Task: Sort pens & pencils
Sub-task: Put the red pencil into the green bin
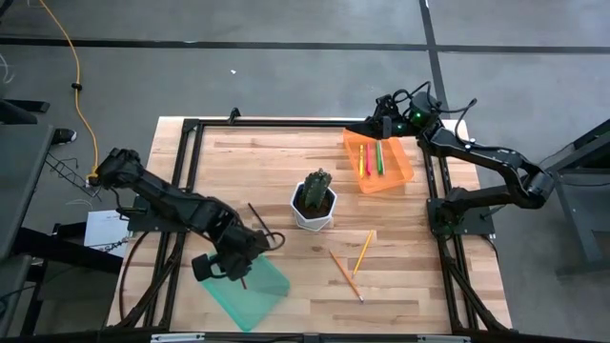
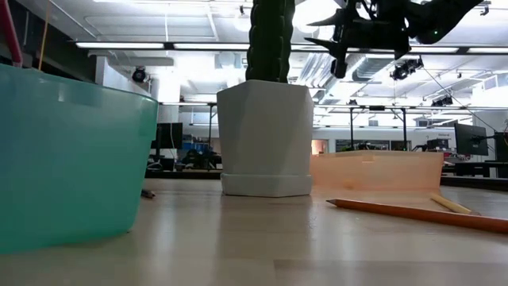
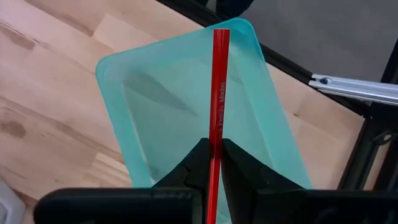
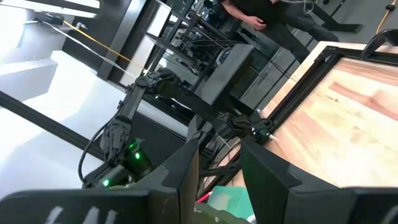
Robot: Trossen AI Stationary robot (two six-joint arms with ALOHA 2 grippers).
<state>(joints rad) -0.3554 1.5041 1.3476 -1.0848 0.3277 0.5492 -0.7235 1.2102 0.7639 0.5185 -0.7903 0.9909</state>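
Note:
My left gripper [image 1: 233, 267] hangs over the teal tray [image 1: 253, 293] at the table's near left, shut on the red pencil [image 3: 217, 93]. A thin dark pencil [image 1: 257, 221] lies on the wood just beyond it. The orange pencil [image 1: 345, 276] and the yellow-orange pencil [image 1: 363, 252] lie flat on the table, near and right of centre. The pink-red pen [image 1: 362, 160], yellow pen [image 1: 369, 157] and green pen [image 1: 379, 157] lie in the orange tray [image 1: 398, 164]. My right gripper [image 1: 381, 122] is open, raised over that tray's far edge. My left gripper pinches the red pencil's shaft [image 3: 215, 140] between its two fingers [image 3: 193, 165], with the pencil running along them and sticking out ahead. The pencil is lifted and stands steep over the teal tray [image 3: 180, 106]. In the low view its lower part [image 2: 11, 36] drops behind the tray's rim.
A white pot with a cactus [image 1: 315, 205] stands at the table's middle, between the two trays. A black frame [image 1: 191, 152] runs along the table's left, right and far edges. Bare wood lies near the table's front right. A person stands beyond the table's left side.

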